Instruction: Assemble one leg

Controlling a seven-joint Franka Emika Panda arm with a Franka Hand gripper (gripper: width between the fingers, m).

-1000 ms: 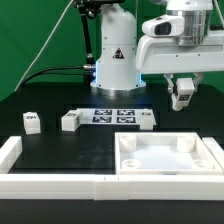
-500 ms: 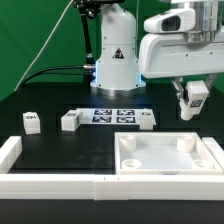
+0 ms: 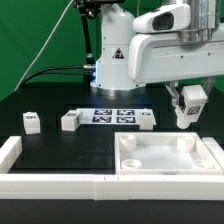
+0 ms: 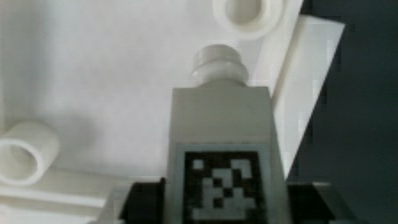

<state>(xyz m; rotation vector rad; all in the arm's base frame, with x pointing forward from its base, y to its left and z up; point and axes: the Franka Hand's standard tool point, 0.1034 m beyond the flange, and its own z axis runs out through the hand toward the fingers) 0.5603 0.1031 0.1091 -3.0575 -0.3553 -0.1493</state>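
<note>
Four legs [image 3: 31,121] [image 3: 69,121] [image 3: 146,120] [image 3: 187,108] were in view, three on the tabletop [image 3: 70,150] and one in the air. One square panel [image 3: 170,162], one marker board [image 3: 112,115] and one robot arm [image 3: 170,50] were also counted.

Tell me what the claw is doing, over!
Claw shut on small white plastic leg block with marker tag. Block hangs above large white square panel. Nothing between them.
</note>
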